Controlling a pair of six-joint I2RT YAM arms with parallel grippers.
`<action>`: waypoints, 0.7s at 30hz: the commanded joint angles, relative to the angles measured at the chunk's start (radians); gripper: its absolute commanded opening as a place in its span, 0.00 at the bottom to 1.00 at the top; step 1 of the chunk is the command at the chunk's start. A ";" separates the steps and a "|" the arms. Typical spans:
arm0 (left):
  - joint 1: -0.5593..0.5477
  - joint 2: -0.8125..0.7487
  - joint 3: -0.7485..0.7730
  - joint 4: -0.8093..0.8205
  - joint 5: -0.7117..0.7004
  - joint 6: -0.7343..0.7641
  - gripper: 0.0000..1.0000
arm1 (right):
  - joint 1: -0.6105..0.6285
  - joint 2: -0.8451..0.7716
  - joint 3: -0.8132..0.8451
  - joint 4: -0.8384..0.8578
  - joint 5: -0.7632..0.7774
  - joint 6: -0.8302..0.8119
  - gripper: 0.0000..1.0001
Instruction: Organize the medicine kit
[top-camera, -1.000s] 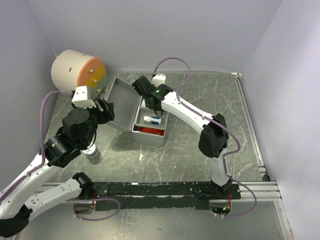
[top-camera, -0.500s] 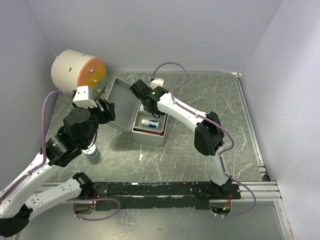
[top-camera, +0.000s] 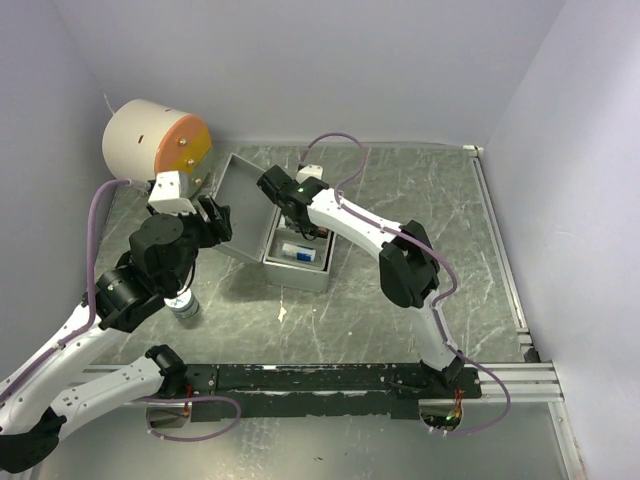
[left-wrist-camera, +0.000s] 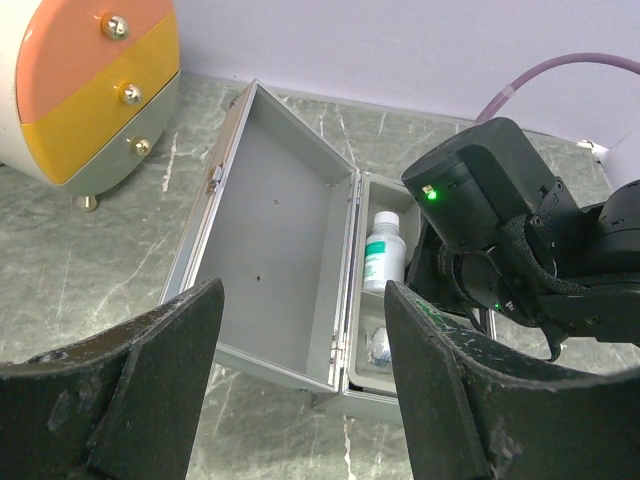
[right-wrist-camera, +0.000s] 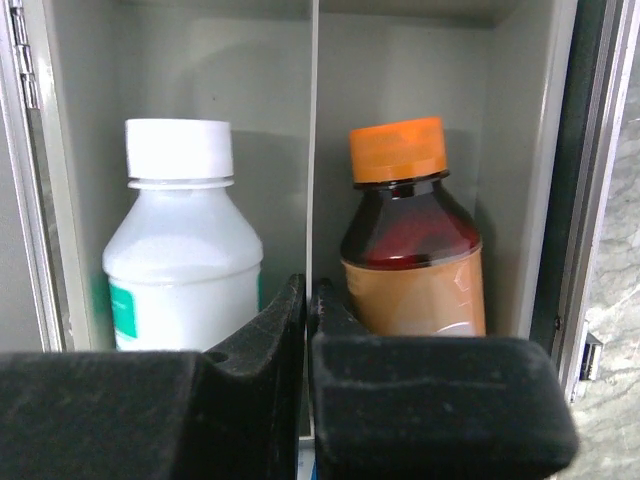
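Directly above the right gripper (right-wrist-camera: 306, 297) in its wrist view, whose fingers are pressed together with the tray's thin divider gripped between them, two bottles lie in the medicine case (right-wrist-camera: 520, 150). The white bottle (right-wrist-camera: 180, 270) with a green label sits upper left of the fingers. The amber bottle (right-wrist-camera: 412, 260) with an orange cap sits upper right. The thin divider (right-wrist-camera: 313, 120) runs between them, so each has its own compartment. Both have their long axis running up the frame, caps toward the top edge, and their bases are hidden behind the fingers.

In the left wrist view the left gripper (left-wrist-camera: 300, 300) has its fingers spread wide at the bottom of the frame, holding nothing, with the case's open lid (left-wrist-camera: 270, 230) beyond them. The white bottle shows at centre, while the amber one is hidden behind the right arm (left-wrist-camera: 500, 230). From overhead that arm covers both bottles. A blue-and-white item (top-camera: 298, 251) in the nearer compartment is too small to identify.
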 joint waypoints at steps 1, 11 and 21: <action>-0.006 0.001 -0.005 -0.005 0.013 -0.004 0.76 | -0.003 0.028 0.033 -0.002 0.010 0.006 0.00; -0.006 0.008 -0.005 -0.005 0.015 -0.005 0.76 | -0.005 0.041 0.105 -0.043 0.044 -0.087 0.00; -0.006 0.019 -0.005 -0.002 0.021 -0.007 0.76 | -0.005 0.043 0.163 -0.123 0.058 -0.134 0.00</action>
